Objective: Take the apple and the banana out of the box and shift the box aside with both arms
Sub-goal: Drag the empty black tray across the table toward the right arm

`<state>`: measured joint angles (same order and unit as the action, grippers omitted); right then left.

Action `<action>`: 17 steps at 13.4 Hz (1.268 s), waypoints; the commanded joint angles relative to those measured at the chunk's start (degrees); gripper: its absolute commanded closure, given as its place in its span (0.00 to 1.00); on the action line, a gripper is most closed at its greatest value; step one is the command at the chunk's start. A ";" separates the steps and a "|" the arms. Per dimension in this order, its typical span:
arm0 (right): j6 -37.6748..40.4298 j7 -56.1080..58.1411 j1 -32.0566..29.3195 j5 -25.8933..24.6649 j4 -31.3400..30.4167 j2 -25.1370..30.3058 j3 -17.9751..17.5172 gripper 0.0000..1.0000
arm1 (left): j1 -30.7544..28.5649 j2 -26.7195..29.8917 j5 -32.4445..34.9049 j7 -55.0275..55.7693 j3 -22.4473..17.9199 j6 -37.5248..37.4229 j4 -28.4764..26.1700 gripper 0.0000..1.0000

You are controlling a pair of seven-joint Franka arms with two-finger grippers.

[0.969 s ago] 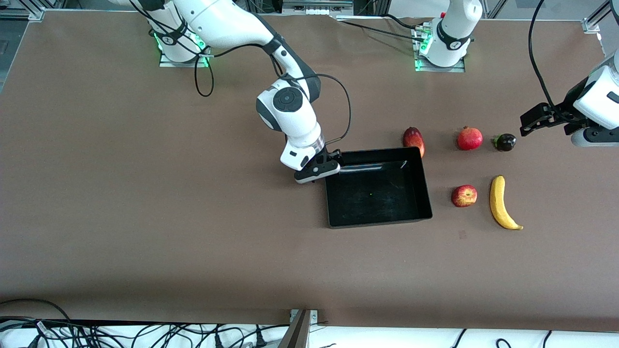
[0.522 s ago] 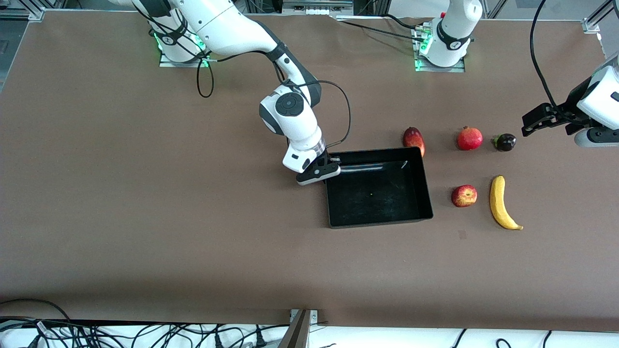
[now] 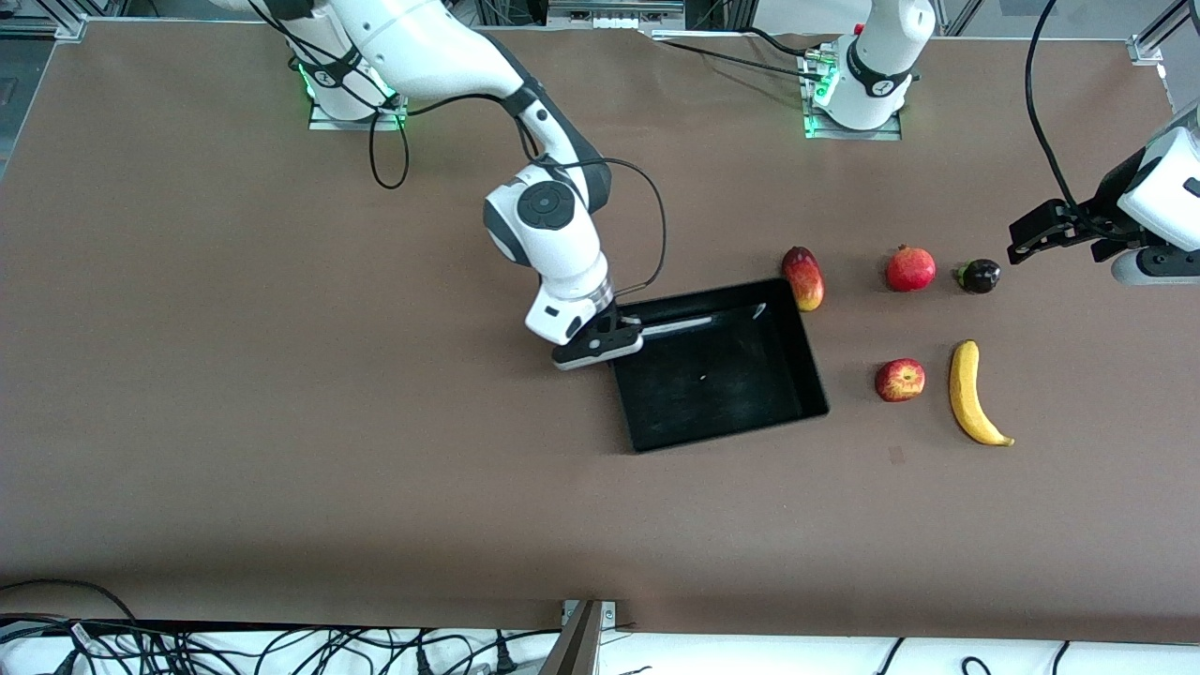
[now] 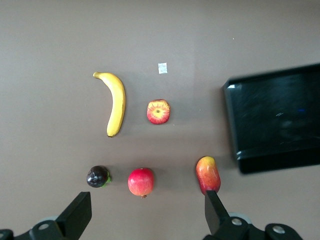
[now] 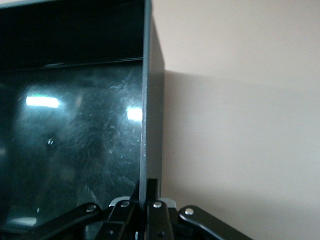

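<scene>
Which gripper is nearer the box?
Right. The right gripper is shut on the box wall. The left gripper hangs open over the table near the small dark fruit.

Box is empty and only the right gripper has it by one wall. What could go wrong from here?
1. The right gripper is shut on one corner of the box wall; such a thin pinch may slip or swing the box.
2. The elongated red-yellow fruit lies near the box's corner and may get nudged.
3. The left gripper waits open above the dark fruit, not helping.

White jointed arms [image 3: 544, 234], grey round caps, black cables, black jaws.
</scene>
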<state>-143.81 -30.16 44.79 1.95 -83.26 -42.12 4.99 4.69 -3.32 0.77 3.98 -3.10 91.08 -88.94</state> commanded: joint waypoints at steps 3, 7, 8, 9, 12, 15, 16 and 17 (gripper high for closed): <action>20.55 3.07 -8.73 1.46 -2.08 15.91 0.29 1.00 | -0.38 0.16 -1.73 -1.34 -0.24 -0.64 0.35 0.00; 25.32 19.91 -21.56 11.39 -9.89 23.56 0.64 1.00 | -0.38 -0.02 -1.82 -1.17 -0.24 -0.73 0.43 0.00; 26.90 24.49 -24.20 11.58 -11.47 24.45 1.68 1.00 | -0.38 -0.11 -1.73 -1.08 -0.24 -0.73 0.43 0.00; 27.53 28.19 -25.88 11.93 -12.19 24.72 3.35 1.00 | -0.38 -0.11 -1.73 -1.17 -0.24 -0.73 0.43 0.00; 26.93 35.67 -26.95 12.90 -16.66 24.81 9.06 1.00 | -0.38 -0.11 -1.73 -0.99 -0.24 -0.73 0.43 0.00; 15.73 38.93 -26.95 12.81 -30.67 28.74 13.19 1.00 | -0.38 -0.11 -1.73 -0.90 -0.24 -0.73 0.43 0.00; 8.36 43.21 -26.95 12.90 -37.18 30.68 13.90 1.00 | -0.38 -0.11 -1.82 -0.82 -0.15 -0.73 0.43 0.00; 1.85 44.82 -26.95 12.90 -42.72 32.00 14.08 1.00 | -0.38 -0.11 -1.82 -0.81 -0.15 -0.73 0.43 0.00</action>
<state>-131.33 9.71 17.15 13.22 -111.86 -17.62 18.08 4.58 -3.42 0.74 3.98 -3.11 91.08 -88.94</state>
